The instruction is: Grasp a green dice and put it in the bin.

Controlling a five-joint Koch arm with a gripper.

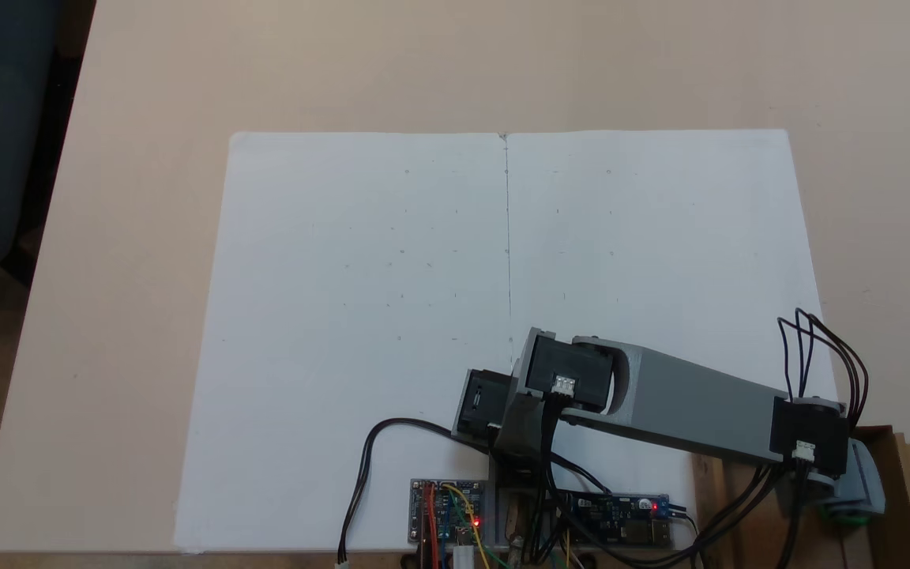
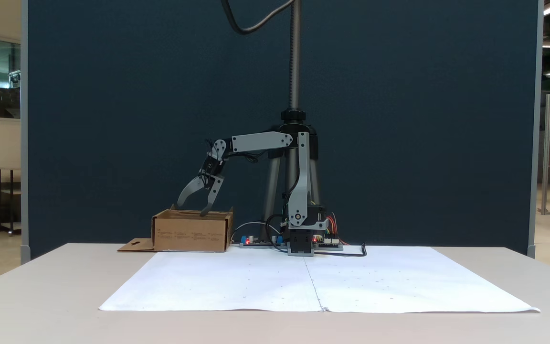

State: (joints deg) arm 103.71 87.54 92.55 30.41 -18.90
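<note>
The bin (image 2: 191, 232) is a shallow brown cardboard box at the right of the arm's base, with its keyhole flap (image 2: 134, 245) lying flat on the table. My gripper (image 2: 192, 207) hangs just over the bin's top edge, its two curved fingers spread apart and nothing showing between them. From above, the bin (image 1: 893, 458) sits at the bottom right corner and the gripper (image 1: 848, 502) points down into it. A sliver of the green dice (image 1: 844, 518) shows under the gripper, inside the bin's outline. The bin's walls hide the dice in the side-on fixed view.
Two white paper sheets (image 1: 502, 316) cover the table's middle. Circuit boards (image 1: 447, 514) with lit red LEDs and loose cables sit by the arm's base (image 2: 301, 239). A tripod pole (image 2: 295, 71) rises behind the base, before a dark blue screen.
</note>
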